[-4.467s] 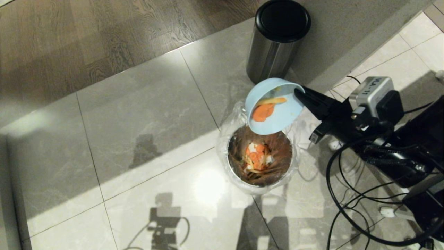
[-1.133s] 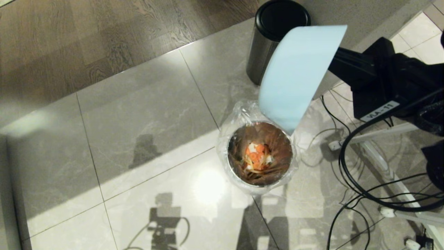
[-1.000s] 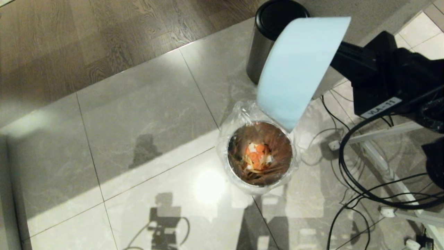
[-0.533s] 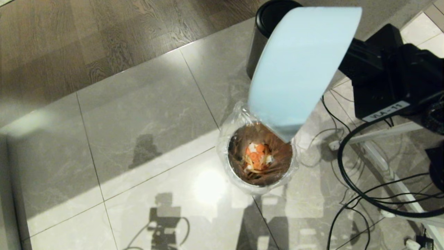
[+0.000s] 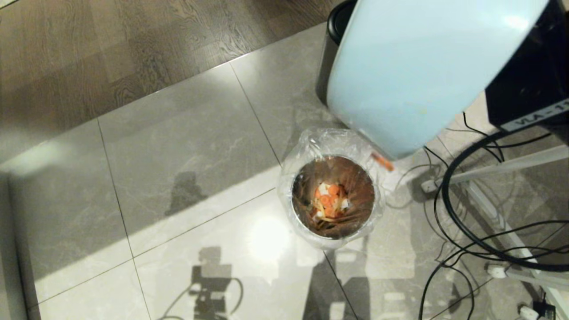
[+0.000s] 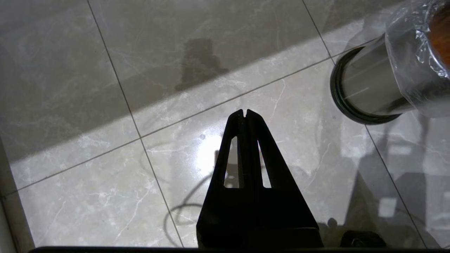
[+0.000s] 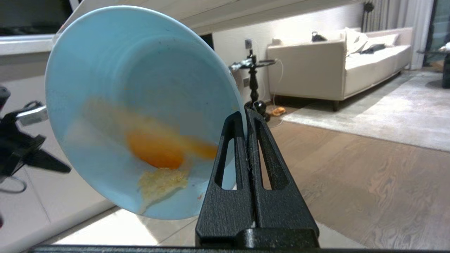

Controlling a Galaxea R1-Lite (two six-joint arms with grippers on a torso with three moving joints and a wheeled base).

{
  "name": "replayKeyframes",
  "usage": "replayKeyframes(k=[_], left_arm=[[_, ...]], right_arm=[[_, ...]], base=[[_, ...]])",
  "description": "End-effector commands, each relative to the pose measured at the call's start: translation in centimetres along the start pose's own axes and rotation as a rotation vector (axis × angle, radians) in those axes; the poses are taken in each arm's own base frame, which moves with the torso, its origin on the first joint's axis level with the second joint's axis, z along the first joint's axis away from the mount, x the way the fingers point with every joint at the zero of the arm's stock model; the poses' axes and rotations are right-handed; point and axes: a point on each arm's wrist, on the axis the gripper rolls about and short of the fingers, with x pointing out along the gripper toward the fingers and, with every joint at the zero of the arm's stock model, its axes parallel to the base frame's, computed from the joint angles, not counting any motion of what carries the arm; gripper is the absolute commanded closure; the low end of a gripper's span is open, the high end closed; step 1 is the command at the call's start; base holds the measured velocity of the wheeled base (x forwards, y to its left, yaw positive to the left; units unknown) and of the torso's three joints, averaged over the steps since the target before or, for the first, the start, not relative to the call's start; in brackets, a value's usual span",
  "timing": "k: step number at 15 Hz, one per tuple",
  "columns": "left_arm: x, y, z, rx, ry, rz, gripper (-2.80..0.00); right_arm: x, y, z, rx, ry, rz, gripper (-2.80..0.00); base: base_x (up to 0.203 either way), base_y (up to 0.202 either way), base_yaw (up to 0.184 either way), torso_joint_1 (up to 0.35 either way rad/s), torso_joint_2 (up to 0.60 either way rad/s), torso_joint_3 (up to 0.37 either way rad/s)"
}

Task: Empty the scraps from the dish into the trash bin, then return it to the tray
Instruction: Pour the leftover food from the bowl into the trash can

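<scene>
1. since a second earlier, the small round pale blue dish [image 5: 426,71] had swung up closer to the head camera, tipped over the bag-lined round metal trash bin [image 5: 332,195].
2. right gripper [image 7: 246,117] stayed clamped on its rim; orange and yellowish scraps [image 7: 158,154] clung inside.
3. one orange bit [image 5: 383,162] hung at its lip.
4. left gripper [image 6: 245,116] hung closed, idle.
5. emptying looked unfinished.

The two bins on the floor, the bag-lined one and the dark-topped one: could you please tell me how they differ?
The trash bin wears a crinkly clear plastic bag; the steel bin has none. The trash bin stands open, showing a coppery-brown inside with orange scraps; the steel bin shows only a black top. The trash bin is in full view of the head camera; the steel bin is mostly hidden behind the raised pale blue dish. Both are round, metal and upright on the tiled floor.
</scene>
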Motion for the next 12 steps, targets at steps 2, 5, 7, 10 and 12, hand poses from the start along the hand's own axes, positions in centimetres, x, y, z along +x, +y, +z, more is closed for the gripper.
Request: replayKeyframes(k=[2, 5, 7, 10, 12], left_arm=[[0.0, 0.0, 0.0, -0.001, 0.000, 0.000, 0.00], [0.0, 0.0, 0.0, -0.001, 0.000, 0.000, 0.00], [0.0, 0.0, 0.0, -0.001, 0.000, 0.001, 0.00], [0.0, 0.0, 0.0, -0.001, 0.000, 0.002, 0.00], [0.0, 0.0, 0.0, -0.001, 0.000, 0.001, 0.00]], right_arm=[[-0.2, 0.5, 0.4, -0.034, -0.024, 0.011, 0.00], [0.1, 0.4, 0.4, -0.046, -0.031, 0.014, 0.00], [0.1, 0.4, 0.2, -0.042, -0.029, 0.014, 0.00], [0.1, 0.4, -0.6, -0.026, -0.015, 0.013, 0.00], [0.0, 0.4, -0.8, -0.022, -0.011, 0.012, 0.00]], base=[[0.000, 0.000, 0.000, 0.000, 0.00, 0.000], [0.000, 0.000, 0.000, 0.000, 0.00, 0.000], [0.000, 0.000, 0.000, 0.000, 0.00, 0.000], [0.000, 0.000, 0.000, 0.000, 0.00, 0.000], [0.000, 0.000, 0.000, 0.000, 0.00, 0.000]])
